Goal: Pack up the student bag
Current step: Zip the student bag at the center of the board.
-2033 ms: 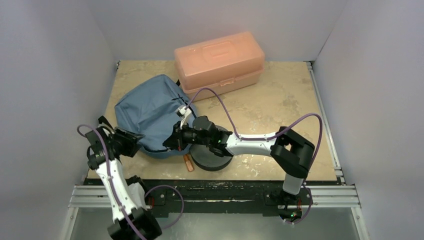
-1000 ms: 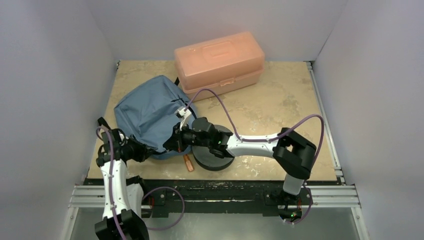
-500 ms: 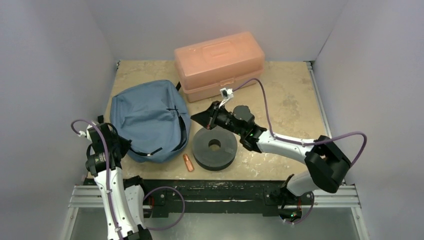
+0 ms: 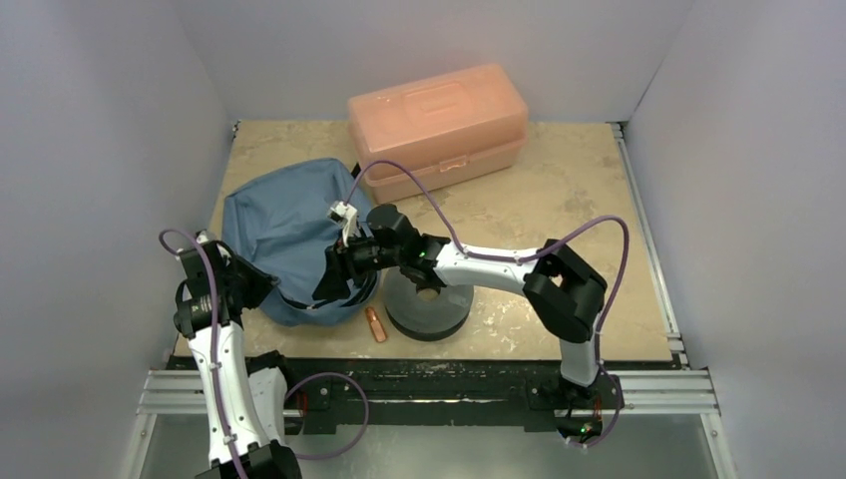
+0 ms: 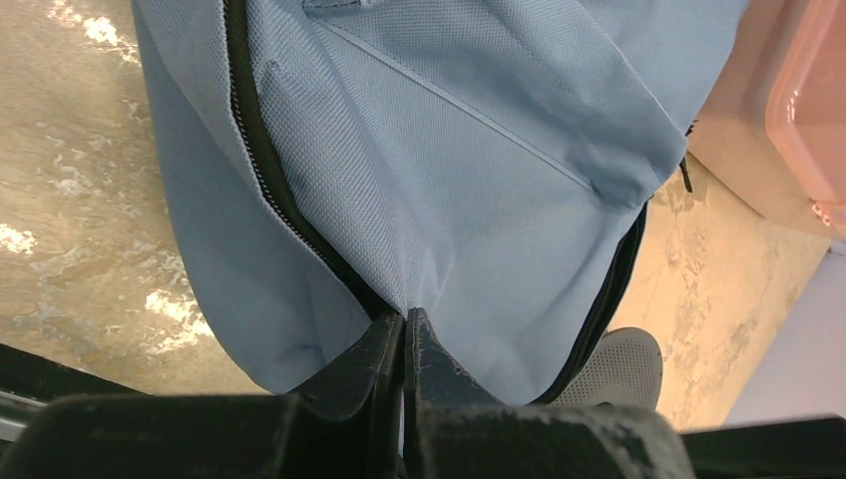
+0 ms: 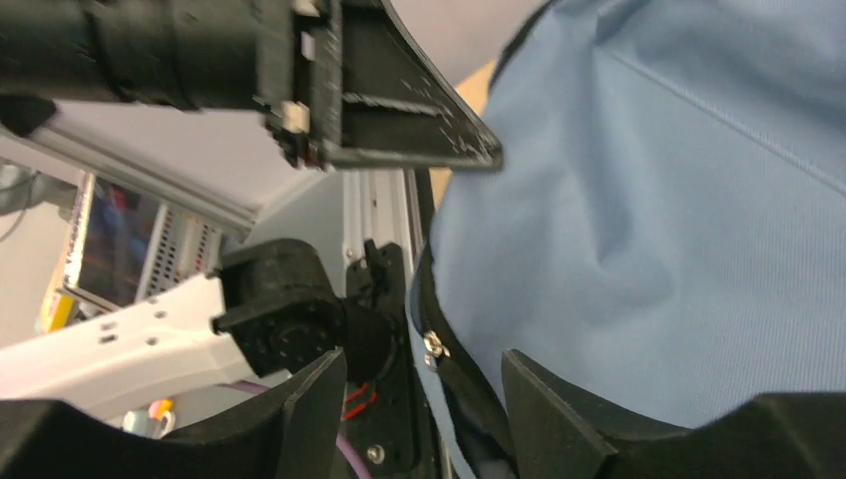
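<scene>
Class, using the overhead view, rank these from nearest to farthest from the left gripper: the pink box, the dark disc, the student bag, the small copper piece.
1. Student bag: on the left, pinched by the left gripper.
2. Copper piece: near edge, right of the bag.
3. Dark disc: just right of the copper piece.
4. Pink box: at the back.

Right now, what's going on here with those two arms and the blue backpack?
The left gripper is pinched shut on the fabric of the student bag, right beside its zipper at the near left edge. The right gripper is open and reaches across to the bag's near right edge. The dark ring and the small copper piece lie on the table beside the bag, not yet packed. The pink box sits closed at the back.
</scene>
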